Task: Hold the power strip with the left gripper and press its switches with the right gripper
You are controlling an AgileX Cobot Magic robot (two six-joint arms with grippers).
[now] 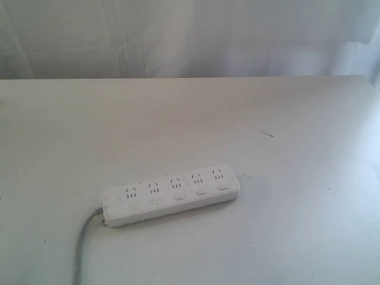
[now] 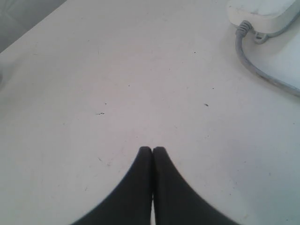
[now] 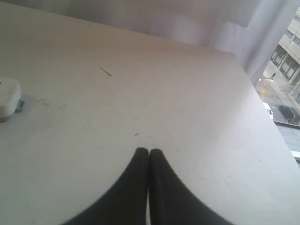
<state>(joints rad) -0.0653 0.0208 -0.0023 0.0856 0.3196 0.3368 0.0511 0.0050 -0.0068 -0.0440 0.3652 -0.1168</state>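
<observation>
The long white plastic power strip [image 1: 172, 195] with rounded ends lies flat on the near middle of the white table [image 1: 297, 119], slanted so that its right end sits a little farther away than its left. Five socket groups run along it, and its switches [image 1: 179, 197], small white rounded buttons, form a row on the near side of the sockets. A grey cord [image 1: 83, 243] leaves the left end and curves toward the near edge. The black left gripper [image 2: 152, 150] hangs over bare table near the cord end, apart from the strip, its jaws pressed together on nothing. The black right gripper [image 3: 148, 152] is likewise closed and empty, off the strip's other end. A pale curtain [image 1: 190, 35] hangs beyond the far edge.
</observation>
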